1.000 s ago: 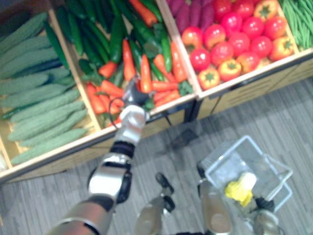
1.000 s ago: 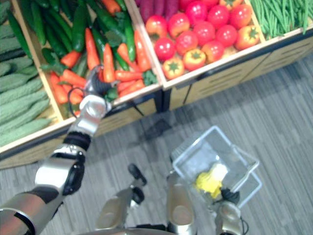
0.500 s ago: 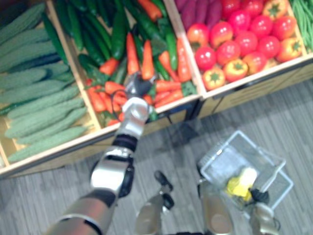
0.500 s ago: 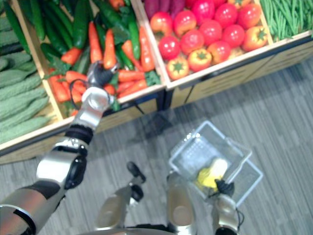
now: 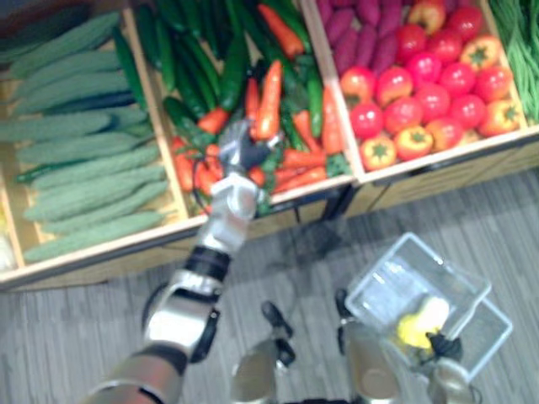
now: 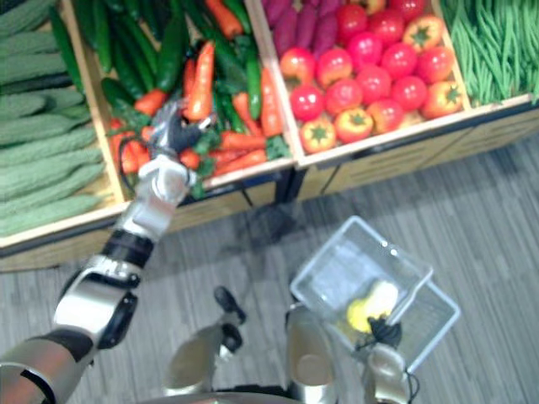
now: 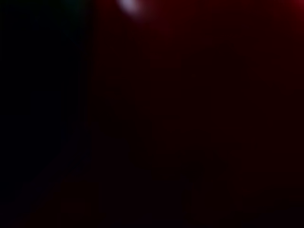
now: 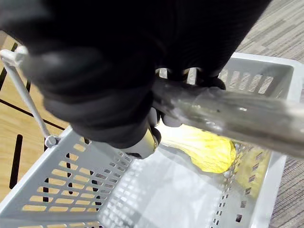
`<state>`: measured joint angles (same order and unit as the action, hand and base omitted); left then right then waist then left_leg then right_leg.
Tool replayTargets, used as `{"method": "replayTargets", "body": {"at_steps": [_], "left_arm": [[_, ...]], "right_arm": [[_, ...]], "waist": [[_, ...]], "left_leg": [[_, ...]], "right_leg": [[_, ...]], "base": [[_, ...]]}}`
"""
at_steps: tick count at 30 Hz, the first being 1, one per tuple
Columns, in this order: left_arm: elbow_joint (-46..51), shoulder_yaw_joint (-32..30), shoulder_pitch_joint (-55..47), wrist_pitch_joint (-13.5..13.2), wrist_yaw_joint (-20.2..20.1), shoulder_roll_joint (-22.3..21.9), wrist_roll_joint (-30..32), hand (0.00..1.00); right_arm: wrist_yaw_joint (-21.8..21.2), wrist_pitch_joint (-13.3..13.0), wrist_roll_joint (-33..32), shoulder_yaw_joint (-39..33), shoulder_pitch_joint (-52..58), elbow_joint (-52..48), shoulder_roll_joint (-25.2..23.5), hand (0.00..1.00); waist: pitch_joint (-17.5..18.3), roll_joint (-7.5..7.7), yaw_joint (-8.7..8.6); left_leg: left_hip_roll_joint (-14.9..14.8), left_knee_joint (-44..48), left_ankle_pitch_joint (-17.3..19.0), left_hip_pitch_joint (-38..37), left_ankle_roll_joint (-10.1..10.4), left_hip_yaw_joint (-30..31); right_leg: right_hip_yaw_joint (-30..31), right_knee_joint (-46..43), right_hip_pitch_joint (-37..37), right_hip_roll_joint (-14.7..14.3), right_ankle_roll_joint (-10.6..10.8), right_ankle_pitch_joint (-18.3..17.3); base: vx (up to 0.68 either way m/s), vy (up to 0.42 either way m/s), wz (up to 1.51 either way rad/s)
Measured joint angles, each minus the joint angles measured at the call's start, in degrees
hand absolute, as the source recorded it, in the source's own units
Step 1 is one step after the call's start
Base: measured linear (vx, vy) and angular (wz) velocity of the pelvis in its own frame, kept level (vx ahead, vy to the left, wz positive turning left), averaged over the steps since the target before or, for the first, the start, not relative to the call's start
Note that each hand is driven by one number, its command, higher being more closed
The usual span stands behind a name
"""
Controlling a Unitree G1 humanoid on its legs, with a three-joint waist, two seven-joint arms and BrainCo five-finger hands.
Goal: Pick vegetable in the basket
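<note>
My left hand [image 5: 239, 148] reaches into the middle bin and is just above a heap of orange carrots [image 5: 195, 165]. One long carrot [image 5: 269, 88] is held in the hand, also seen in the right eye view as the carrot [image 6: 200, 72]. The left wrist view is dark red, pressed close to the produce. Low on the right, my right hand [image 8: 118, 71] is shut on the clear handle [image 8: 228, 116] of a white plastic basket [image 5: 417, 244]. A yellow vegetable [image 8: 204, 149] lies in the basket.
The wooden stall holds bumpy green gourds [image 5: 76, 168] on the left, dark green vegetables [image 5: 202, 59] behind the carrots, tomatoes [image 5: 421, 93], purple sweet potatoes [image 5: 362, 25] and green beans [image 5: 518, 42] on the right. Its front edge [image 5: 421, 177] meets grey floor.
The camera has shifted. My left hand has closed on a carrot and risen a little. The basket still hangs from my right hand.
</note>
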<state>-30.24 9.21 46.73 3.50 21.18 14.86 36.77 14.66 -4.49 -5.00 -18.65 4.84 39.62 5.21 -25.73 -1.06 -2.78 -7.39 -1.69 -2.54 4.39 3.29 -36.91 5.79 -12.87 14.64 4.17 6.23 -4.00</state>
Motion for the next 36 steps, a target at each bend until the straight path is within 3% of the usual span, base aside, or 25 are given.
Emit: {"method": "replayTargets", "body": {"at_steps": [10,12,13,15,16,17,18,20,21,22,24,25,28,29,30,31,32,33,34,35,36], "left_arm": [[15.9,-0.1,-13.4,-0.8,1.1,1.3,0.6,1.0],[21.5,-0.8,-18.9,-1.6,1.1,1.3,0.6,1.0],[25.0,-1.3,-23.2,-2.1,1.1,1.3,0.6,1.0],[30.2,-4.6,-31.5,-3.4,1.0,0.8,0.5,1.0],[32.5,-5.8,-35.9,-3.8,0.9,0.2,0.4,1.0],[32.9,-5.7,-38.0,-4.2,0.9,-0.9,0.4,1.0],[32.8,-5.4,-38.2,-4.3,0.6,-1.8,0.4,1.0],[32.8,-4.1,-39.1,-6.0,-0.5,-3.4,-0.1,1.0],[32.8,-3.7,-39.7,-6.2,-0.8,-3.4,-0.2,1.0],[32.7,-3.0,-40.5,-6.3,-1.4,-3.5,-0.4,1.0],[31.9,-2.2,-43.3,-6.9,-2.4,-3.9,-0.6,1.0],[31.5,-2.2,-44.4,-6.9,-3.1,-4.1,-0.6,1.0],[31.1,-3.1,-48.0,-7.2,-5.3,-4.8,-0.7,1.0],[31.0,-3.7,-49.6,-7.1,-6.2,-5.1,-0.8,1.0],[30.2,-4.7,-51.0,-7.1,-6.7,-6.1,-1.7,1.0],[29.2,-4.8,-50.9,-7.1,-6.8,-6.5,-2.4,1.0],[28.7,-4.7,-51.5,-7.5,-7.5,-7.7,-2.9,1.0],[28.6,-4.3,-51.6,-8.2,-8.0,-8.7,-3.0,1.0],[28.2,-4.3,-51.6,-8.2,-8.1,-9.1,-3.0,1.0],[27.6,-3.8,-51.6,-8.4,-8.3,-9.8,-3.1,1.0],[27.3,-3.7,-51.7,-8.5,-8.4,-10.0,-3.6,1.0]], "right_arm": [[-0.3,0.6,0.0,-3.6,0.8,6.1,-1.2,1.0],[-0.7,0.8,0.0,-3.4,0.8,6.4,-1.3,1.0],[-1.2,1.0,0.1,-3.0,0.7,6.3,-1.1,1.0],[-1.5,1.5,0.7,0.4,-0.4,6.2,0.3,1.0],[-1.9,1.8,1.4,2.0,-1.2,5.9,1.5,1.0],[-2.5,2.5,2.9,1.8,-1.1,4.4,1.8,1.0],[-2.7,2.8,3.3,1.4,-0.6,3.1,1.6,1.0],[-3.1,3.8,5.2,1.4,2.3,-2.9,-0.7,1.0],[-3.2,4.0,5.3,1.6,3.0,-4.5,-1.4,1.0],[-3.2,4.2,5.7,1.9,4.2,-7.0,-2.2,1.0],[-3.1,4.7,7.4,2.2,5.1,-10.9,-3.3,1.0],[-3.0,4.6,7.5,3.1,5.4,-12.2,-3.2,1.0],[-3.2,3.7,10.2,4.9,5.8,-16.6,-3.0,1.0],[-3.6,3.8,11.5,6.5,6.2,-17.5,-2.7,1.0],[-4.0,3.9,11.8,9.4,5.2,-18.2,-2.2,1.0],[-4.1,3.7,11.8,10.5,5.1,-18.5,-2.1,1.0],[-4.7,3.7,11.9,10.8,2.8,-18.8,-2.8,1.0],[-5.2,3.7,12.3,11.2,1.7,-19.2,-2.8,1.0],[-5.5,3.7,12.5,11.6,1.6,-19.1,-2.7,1.0],[-5.7,3.9,12.5,12.0,1.4,-18.9,-2.7,1.0],[-5.9,4.1,12.5,12.2,1.3,-18.9,-2.7,1.0]], "waist": [[5.3,-0.14,0.37],[5.8,0.16,0.68],[5.8,0.24,1.42],[6.5,0.09,1.58],[7.2,-0.67,1.82],[7.7,-1.28,0.98],[7.7,-1.27,0.75],[8.6,1.53,0.93],[8.8,2.1,0.8],[9.0,2.87,0.56],[9.2,3.86,-0.14],[9.3,3.55,-0.63],[10.3,5.11,-0.21],[10.9,5.92,0.0],[10.9,5.27,-0.24],[10.7,5.96,0.0],[11.4,3.8,1.95],[11.6,3.34,1.4],[11.8,3.42,1.23],[11.8,3.32,1.33],[12.0,3.28,1.56]], "left_leg": [[0.2,-0.1,0.1,-2.6,0.1,1.5],[-0.6,3.1,2.5,-3.6,0.1,0.8],[-2.1,8.9,5.7,-3.4,-0.1,1.9],[-2.8,16.9,11.0,-1.3,-0.8,15.3],[-1.1,18.8,14.2,-0.7,0.6,26.4],[-0.2,18.6,16.2,-1.3,1.6,33.1],[0.1,18.0,16.8,-1.8,1.9,33.5],[1.2,16.9,16.9,-3.4,1.6,27.7],[1.3,16.8,16.9,-3.9,1.5,26.4],[1.1,16.7,17.1,-4.8,1.2,24.7],[1.1,16.9,17.5,-6.9,0.5,19.4],[0.4,16.7,17.5,-7.1,0.3,17.4],[-1.5,16.1,17.7,-9.0,0.4,10.0],[-1.1,18.4,18.5,-9.6,1.2,8.2],[-2.4,20.6,19.0,-8.9,0.2,7.9],[-1.0,19.9,20.2,-8.6,-0.2,8.4],[0.8,14.7,17.7,-8.3,-3.5,6.7],[-0.1,12.8,16.5,-9.4,-3.4,-0.3],[-0.1,12.8,16.4,-9.7,-3.6,-2.1],[-0.3,12.9,16.4,-10.2,-3.6,-5.2],[-0.6,13.0,16.4,-10.3,-3.6,-6.7]], "right_leg": [[-1.8,2.3,-4.3,0.2,-0.2,0.1],[0.7,2.9,-5.5,-0.6,-0.4,0.3],[3.4,2.7,-6.0,-1.8,-0.7,0.5],[8.7,2.5,-6.3,-3.8,-0.8,0.9],[12.3,2.1,-5.4,-5.1,-0.4,1.3],[14.4,1.9,-5.0,-6.2,0.2,1.7],[15.3,2.0,-4.8,-6.4,0.6,1.9],[20.3,3.1,-3.9,-5.9,2.3,3.3],[20.7,3.5,-4.0,-5.6,2.5,3.7],[19.3,4.4,-3.9,-4.5,1.9,3.7],[5.9,4.6,-2.8,0.5,-4.3,3.2],[-0.2,4.4,-2.6,2.2,-6.4,1.6],[-15.6,-8.0,1.1,6.4,-7.6,1.1],[-20.1,-7.4,0.2,6.3,-6.0,3.2],[-21.7,-6.8,0.8,4.5,-11.4,7.3],[-20.7,-4.4,0.8,3.6,-12.8,10.3],[-19.2,2.9,-0.3,0.2,-13.0,15.1],[-28.1,-7.5,0.0,3.7,-13.0,5.1],[-31.2,-11.4,-0.5,6.3,-12.1,1.1],[-35.7,-14.7,-2.7,10.1,-9.7,-2.7],[-37.1,-14.9,-4.0,11.4,-8.4,-3.5]], "base": [[0.04,-0.012,0.06],[0.04,-0.009,-0.58],[0.03,-0.046,-1.24],[0.03,-0.017,-1.61],[0.01,0.099,-1.6],[-0.01,0.139,-1.42],[-0.05,0.148,-0.99],[-0.09,0.188,-1.03],[-0.07,0.112,-0.96],[-0.07,0.087,-0.93],[-0.1,0.125,-1.09],[-0.1,0.074,-1.08],[0.03,-0.016,-1.11],[0.01,-0.037,-1.47],[-0.07,-0.004,-1.56],[-0.2,0.016,-2.17],[-0.16,0.074,-2.27],[-0.12,0.071,-2.17],[-0.06,0.023,-1.65],[-0.04,-0.017,-1.15],[-0.03,-0.076,-1.45]]}}
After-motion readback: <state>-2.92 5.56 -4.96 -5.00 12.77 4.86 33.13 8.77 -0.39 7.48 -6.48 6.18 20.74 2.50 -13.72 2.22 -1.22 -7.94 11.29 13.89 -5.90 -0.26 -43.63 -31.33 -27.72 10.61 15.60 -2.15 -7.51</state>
